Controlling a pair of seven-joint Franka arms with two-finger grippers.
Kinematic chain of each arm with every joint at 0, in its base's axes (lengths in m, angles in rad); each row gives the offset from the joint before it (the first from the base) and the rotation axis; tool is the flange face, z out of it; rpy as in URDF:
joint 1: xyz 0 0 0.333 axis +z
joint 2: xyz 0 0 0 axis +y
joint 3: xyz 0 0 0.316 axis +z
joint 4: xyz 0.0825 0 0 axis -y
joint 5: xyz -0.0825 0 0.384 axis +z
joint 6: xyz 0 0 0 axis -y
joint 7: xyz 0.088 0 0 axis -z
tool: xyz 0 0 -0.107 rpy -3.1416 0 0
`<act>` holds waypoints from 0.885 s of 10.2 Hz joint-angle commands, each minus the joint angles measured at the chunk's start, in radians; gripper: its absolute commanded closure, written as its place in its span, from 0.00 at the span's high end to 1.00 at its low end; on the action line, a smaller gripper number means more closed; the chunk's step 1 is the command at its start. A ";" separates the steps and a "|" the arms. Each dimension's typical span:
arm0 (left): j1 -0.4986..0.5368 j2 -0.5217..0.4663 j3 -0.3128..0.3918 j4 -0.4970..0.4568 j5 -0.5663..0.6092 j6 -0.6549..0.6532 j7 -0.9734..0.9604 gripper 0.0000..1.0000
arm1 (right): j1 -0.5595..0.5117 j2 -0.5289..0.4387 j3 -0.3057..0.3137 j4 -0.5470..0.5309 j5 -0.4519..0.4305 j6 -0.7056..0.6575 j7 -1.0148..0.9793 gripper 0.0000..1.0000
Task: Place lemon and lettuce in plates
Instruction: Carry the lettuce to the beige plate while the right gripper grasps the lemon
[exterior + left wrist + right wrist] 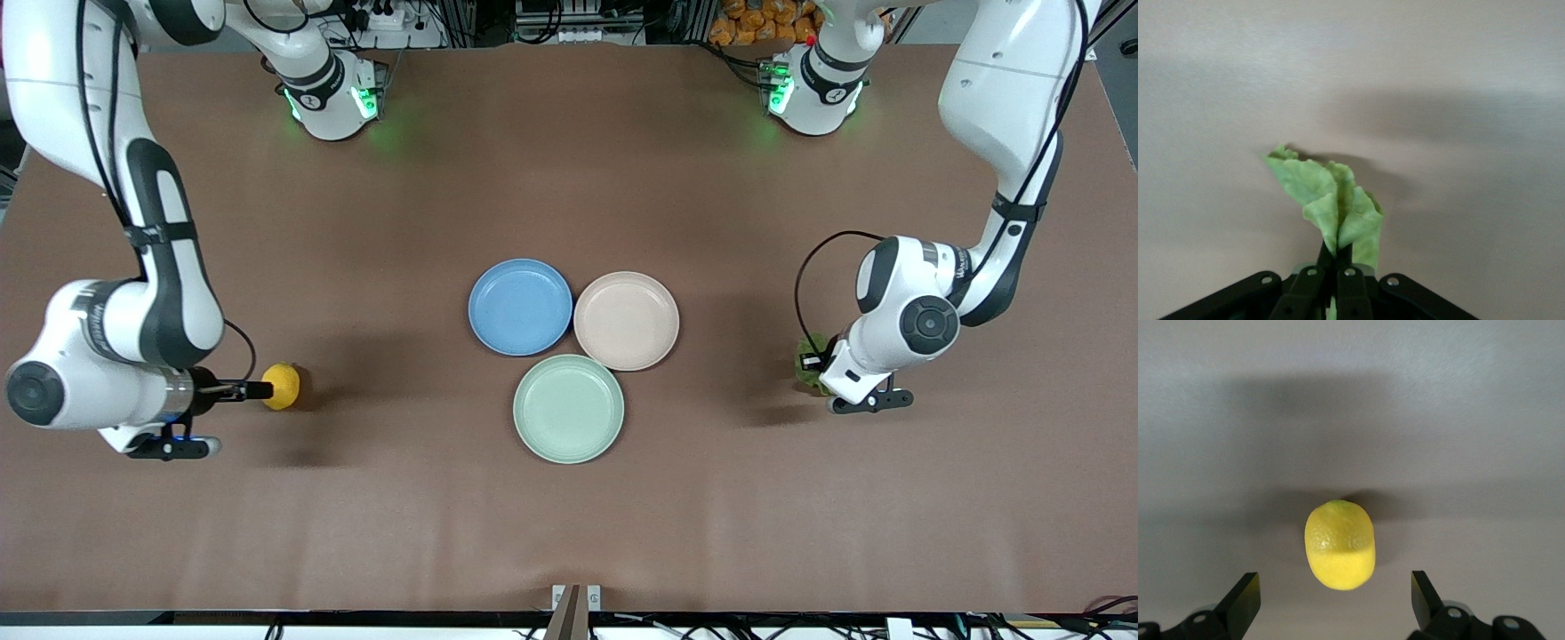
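Currently the left gripper (1331, 267), toward the left arm's end of the table, pinches the lettuce (1331, 200) closed for carrying to the plates (520, 307). The right gripper (1336, 600) moves spread wide toward the lemon (1339, 545), still ungrasped.

A high front camera faces both robots across the brown desk (569, 533), their bases along the top of its frame, taking in the whole surface with three plates at the centre. The left wrist camera sits close over the left gripper (1335, 257), looking out past its fingers (1350, 283) at the lettuce (1331, 200) pinched between them and the bare desk (1458, 80). The right wrist camera looks out between spread fingers (1245, 600) of the right gripper (1335, 597) at the lemon (1339, 544), lying just ahead of them. Front view shares both: lemon (282, 386), lettuce (807, 366).
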 commanded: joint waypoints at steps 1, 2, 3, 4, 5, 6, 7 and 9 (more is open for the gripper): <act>0.005 -0.025 -0.075 0.093 -0.054 -0.146 -0.102 0.00 | 0.008 0.026 -0.002 -0.009 0.013 0.002 0.035 1.00; 0.000 -0.027 -0.107 0.121 -0.054 -0.172 -0.177 0.00 | 0.009 0.042 -0.002 -0.012 0.013 0.009 0.047 1.00; -0.003 -0.025 -0.147 0.142 -0.054 -0.181 -0.250 0.00 | 0.008 0.056 -0.002 -0.012 0.013 0.019 0.047 1.00; -0.004 -0.024 -0.199 0.148 -0.051 -0.181 -0.338 0.00 | 0.008 0.071 -0.002 -0.012 0.013 0.022 0.047 1.00; -0.021 -0.021 -0.236 0.168 -0.036 -0.180 -0.430 0.00 | 0.009 0.085 -0.002 -0.012 0.012 0.045 0.047 1.00; -0.053 -0.015 -0.237 0.191 -0.039 -0.181 -0.466 0.00 | 0.008 0.097 -0.002 -0.012 0.012 0.051 0.046 1.00; -0.063 -0.001 -0.237 0.198 -0.046 -0.181 -0.495 0.00 | 0.008 0.105 -0.002 -0.015 0.013 0.052 0.047 1.00; -0.098 0.018 -0.237 0.222 -0.051 -0.181 -0.547 0.00 | 0.008 0.111 -0.002 -0.037 0.013 0.080 0.046 0.66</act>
